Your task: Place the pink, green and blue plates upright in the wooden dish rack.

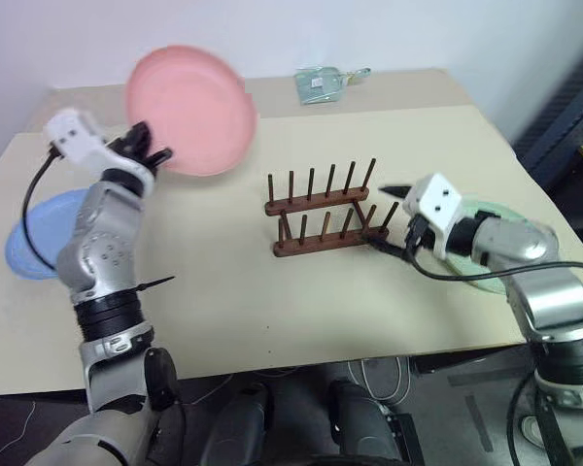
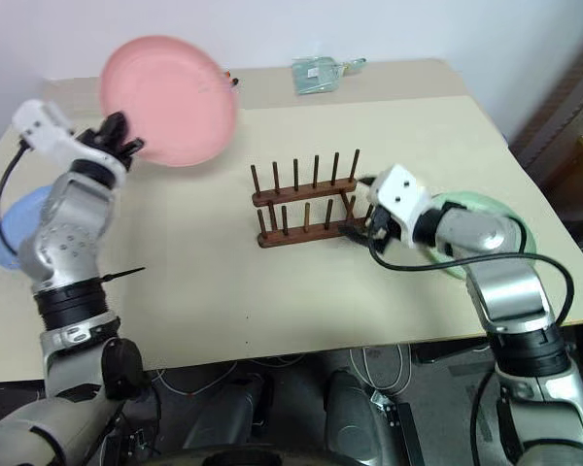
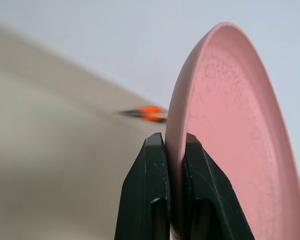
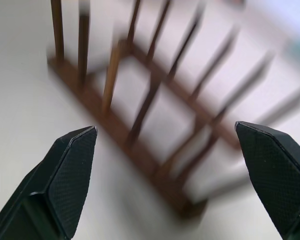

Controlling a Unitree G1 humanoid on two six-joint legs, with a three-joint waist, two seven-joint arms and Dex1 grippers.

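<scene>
Left wrist view: my left tool (image 3: 174, 165) is clenched on the rim of the pink plate (image 3: 230, 140), both black fingers (image 3: 149, 190) pressed against its two faces. From the head views the pink plate is lifted off the surface (image 1: 223, 291), tilted, well to the left of the wooden dish rack (image 1: 323, 216). Rack stands upright near the middle of the surface, no plates in it. Blue plate (image 1: 41, 233) lies flat at the left edge, partly hidden behind my left arm. Green plate (image 1: 491, 216) lies flat to the right, mostly under my right arm. My right tool (image 4: 170, 165) is released, fingers spread wide, pointing at the rack's right end, just beside it. Small green dustpan (image 1: 321, 83) sits at the far edge.
</scene>
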